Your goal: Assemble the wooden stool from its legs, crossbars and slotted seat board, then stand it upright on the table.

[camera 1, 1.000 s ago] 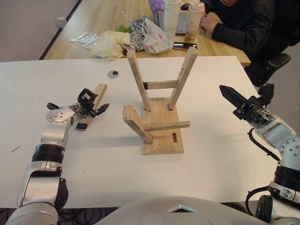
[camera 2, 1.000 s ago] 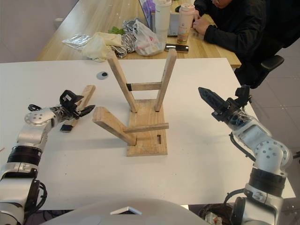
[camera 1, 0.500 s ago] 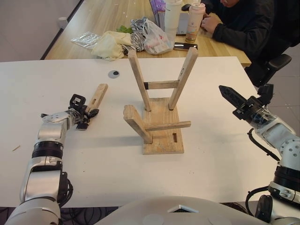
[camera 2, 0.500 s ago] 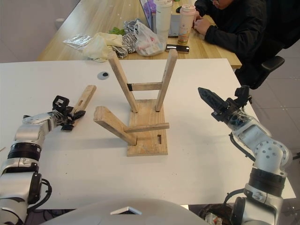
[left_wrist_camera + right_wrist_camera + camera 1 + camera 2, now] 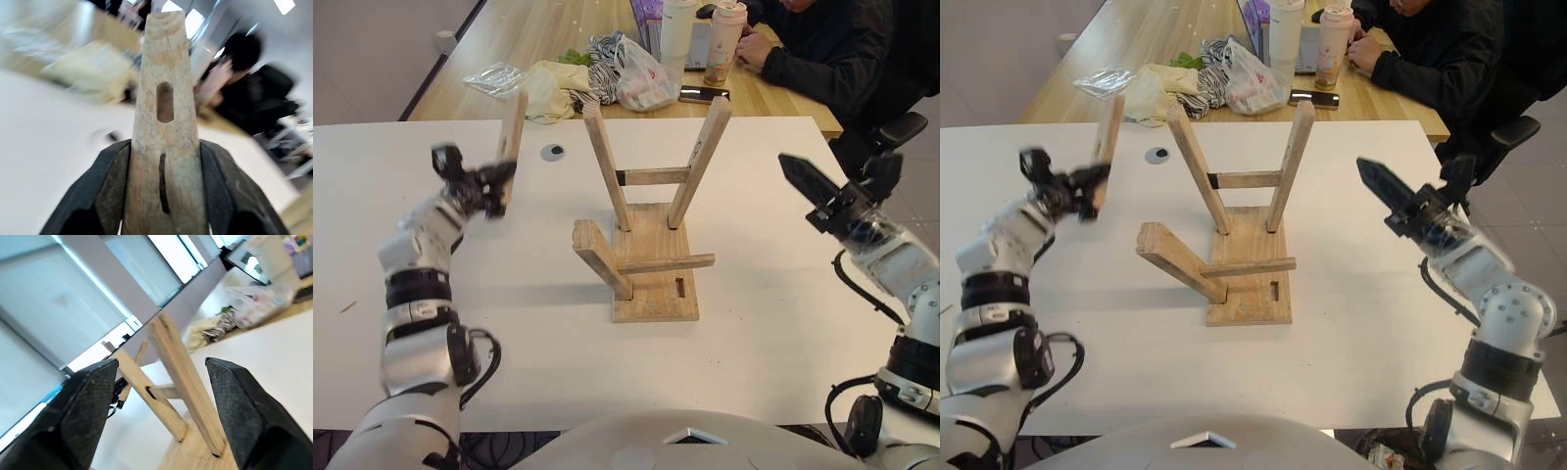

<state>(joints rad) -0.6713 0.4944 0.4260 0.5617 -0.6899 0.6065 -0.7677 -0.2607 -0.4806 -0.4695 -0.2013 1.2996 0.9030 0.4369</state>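
Above the table [image 5: 558, 333], left tool [image 5: 489, 186] has seemingly raised the leg [image 5: 512, 122].

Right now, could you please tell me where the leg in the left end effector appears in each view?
Left eye view: loose leg upper left, held up by the left end effector.
Right eye view: upper left likewise.
Left wrist view: centre, clamped between the fingers.
Right wrist view: small, beside the upright legs.
Shared landmark: the crossbar joining those legs.
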